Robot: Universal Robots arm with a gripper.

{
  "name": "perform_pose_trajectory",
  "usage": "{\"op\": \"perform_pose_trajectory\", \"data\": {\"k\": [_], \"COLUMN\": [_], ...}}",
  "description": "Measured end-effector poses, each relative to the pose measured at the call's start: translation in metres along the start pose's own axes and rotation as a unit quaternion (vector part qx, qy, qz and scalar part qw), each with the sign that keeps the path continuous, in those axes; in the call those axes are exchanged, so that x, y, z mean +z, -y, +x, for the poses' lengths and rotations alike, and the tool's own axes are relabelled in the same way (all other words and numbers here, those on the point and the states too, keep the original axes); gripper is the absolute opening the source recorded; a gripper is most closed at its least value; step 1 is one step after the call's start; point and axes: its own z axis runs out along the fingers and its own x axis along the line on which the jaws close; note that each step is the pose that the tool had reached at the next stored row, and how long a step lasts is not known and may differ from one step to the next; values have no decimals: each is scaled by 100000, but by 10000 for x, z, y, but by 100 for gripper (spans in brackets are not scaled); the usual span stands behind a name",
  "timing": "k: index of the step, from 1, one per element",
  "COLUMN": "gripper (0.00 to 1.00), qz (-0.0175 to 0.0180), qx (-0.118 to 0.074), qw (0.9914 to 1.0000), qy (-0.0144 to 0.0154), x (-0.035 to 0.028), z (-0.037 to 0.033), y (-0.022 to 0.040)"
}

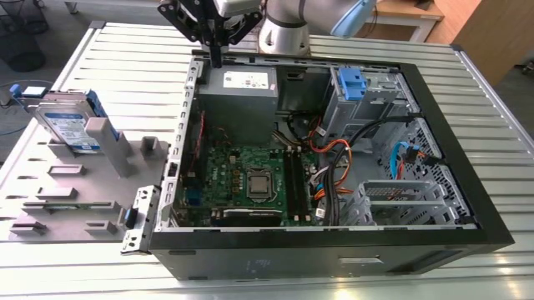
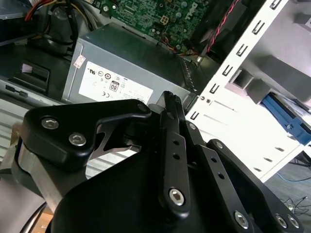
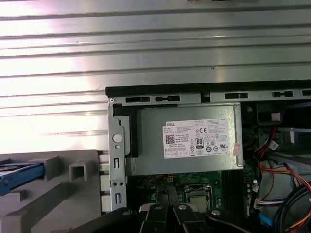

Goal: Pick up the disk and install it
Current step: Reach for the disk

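Silver-grey with a blue edge, the disk (image 1: 71, 124) stands on its side in a grey rack (image 1: 59, 194) at the exterior view's left. The rack sits on a metal table (image 1: 125, 56) made of long strips, just beside the open computer case (image 1: 479, 187). The disk is outside the case.

The gripper (image 1: 217, 60) hangs over the far edge of the case. It is just above the grey metal box (image 1: 249, 87) with the white sticker. In the second wrist view its black fingers (image 2: 167, 116) are pressed together, and they hold nothing.

The disk is well apart from the fingers. It is off to the exterior view's left of them and nearer to that camera. The case's metal side wall stands between the two.

In the first wrist view the disk's blue edge (image 3: 17, 174) pokes out of the rack, beside the case wall. A blue plastic tab (image 1: 351, 81) sits in a metal cage inside the case, at the exterior view's right of the grey box.
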Motion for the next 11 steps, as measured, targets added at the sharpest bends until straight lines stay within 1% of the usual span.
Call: {"op": "perform_pose_trajectory", "data": {"k": [11], "gripper": [11], "qz": [-2], "qx": [6], "qw": [100000], "qy": [1], "x": [-1], "z": [29], "y": [2]}}
